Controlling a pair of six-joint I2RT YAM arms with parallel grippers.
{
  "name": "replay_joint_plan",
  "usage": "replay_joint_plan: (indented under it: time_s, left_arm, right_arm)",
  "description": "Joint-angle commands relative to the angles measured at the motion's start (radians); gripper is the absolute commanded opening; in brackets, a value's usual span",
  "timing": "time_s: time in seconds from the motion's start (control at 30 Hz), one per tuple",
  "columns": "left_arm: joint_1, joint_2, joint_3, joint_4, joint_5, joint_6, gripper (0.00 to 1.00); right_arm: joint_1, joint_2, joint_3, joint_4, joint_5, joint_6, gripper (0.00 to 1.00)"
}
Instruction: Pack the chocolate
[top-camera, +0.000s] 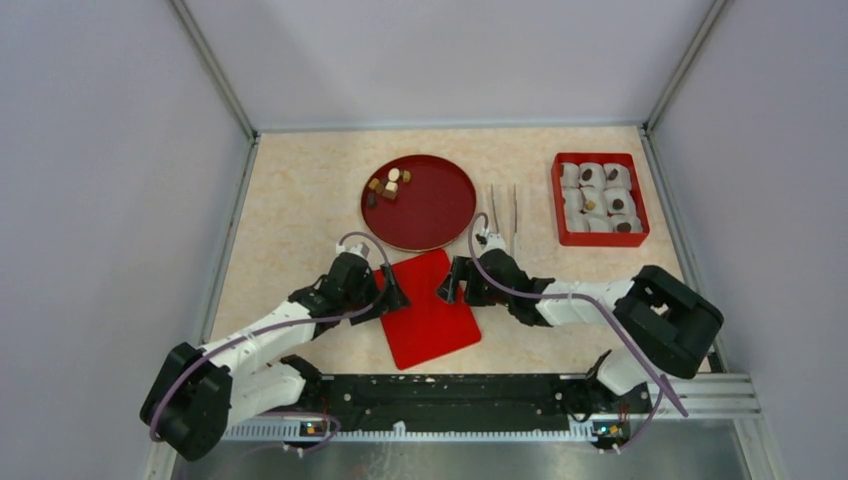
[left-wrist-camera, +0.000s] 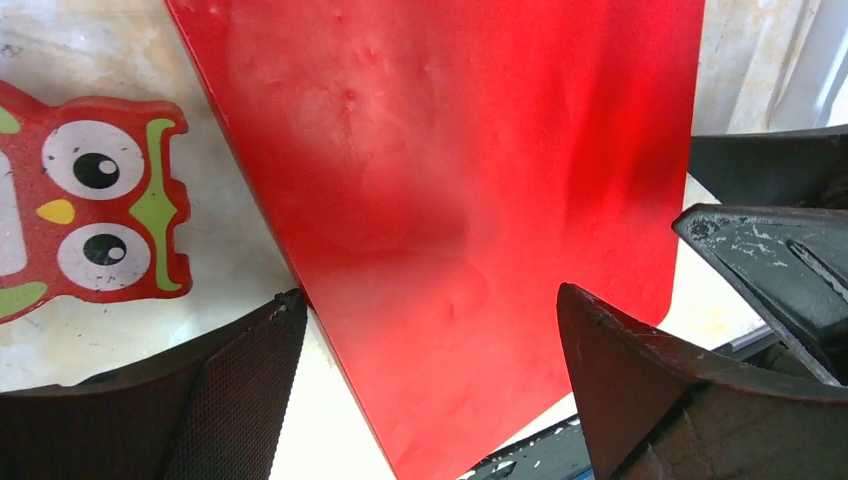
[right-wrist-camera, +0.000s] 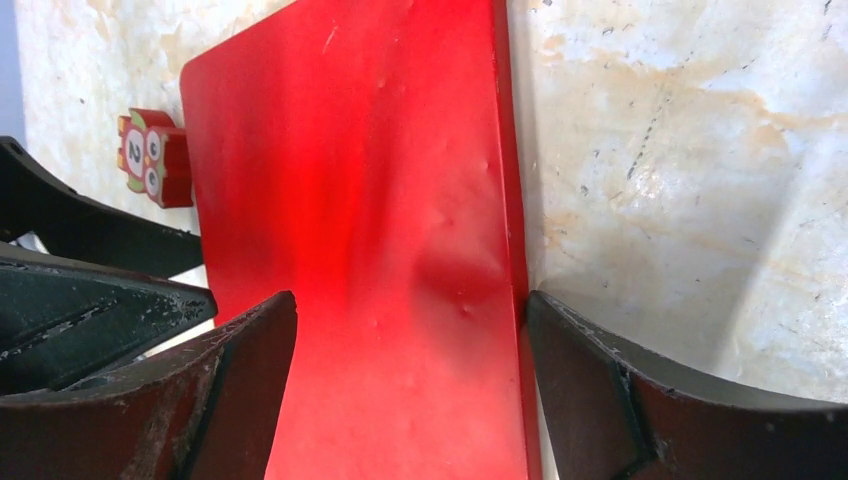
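The chocolate (top-camera: 388, 185), several small brown, tan and white chunks, lies on the left part of a round red plate (top-camera: 435, 215). More chunks sit in white paper cups in a red box (top-camera: 598, 198) at the back right. A flat red lid (top-camera: 430, 310) lies on the table in front of the plate. My left gripper (top-camera: 395, 296) is open at the lid's left edge, and the lid (left-wrist-camera: 450, 180) shows between its jaws. My right gripper (top-camera: 449, 289) is open at the lid's right edge (right-wrist-camera: 400, 250). Neither gripper holds anything.
Metal tweezers (top-camera: 503, 215) lie between the plate and the box. A small red owl-patterned packet (left-wrist-camera: 95, 205) lies left of the lid, also in the right wrist view (right-wrist-camera: 152, 160). The two grippers are close together over the lid. Grey walls enclose the table.
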Motion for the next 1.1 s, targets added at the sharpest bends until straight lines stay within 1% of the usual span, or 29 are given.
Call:
replay_joint_plan:
  time_s: [0.0,0.07,0.1,0.27,0.37,0.73,0.87,1.07]
  left_arm:
    - [-0.008,0.015,-0.07,0.107,0.136,-0.016,0.99]
    - [-0.008,-0.016,-0.075,0.14,0.187,-0.011,0.99]
    - [-0.008,-0.033,-0.076,0.145,0.212,-0.01,0.99]
    - [-0.009,-0.092,-0.073,0.138,0.259,-0.005,0.99]
    - [-0.008,-0.11,-0.074,0.154,0.276,-0.002,0.99]
    - [-0.008,-0.022,-0.064,0.227,0.275,0.006,0.99]
    - [-0.009,0.01,-0.034,0.264,0.293,0.021,0.99]
    - [-0.008,0.052,-0.005,0.324,0.343,0.036,0.99]
  right_arm:
    - [0.014,0.023,-0.08,0.082,-0.107,0.063,0.82]
    - [0.016,-0.036,-0.141,0.179,-0.115,0.105,0.81]
    - [0.017,-0.069,-0.161,0.198,-0.116,0.119,0.81]
    - [0.017,-0.218,-0.168,0.117,-0.11,0.138,0.81]
    - [0.016,-0.284,-0.172,0.103,-0.119,0.155,0.81]
    - [0.018,-0.434,-0.221,0.161,-0.081,0.184,0.81]
    - [0.018,-0.499,-0.251,0.177,-0.051,0.192,0.81]
    - [0.019,-0.585,-0.25,0.165,-0.058,0.203,0.8]
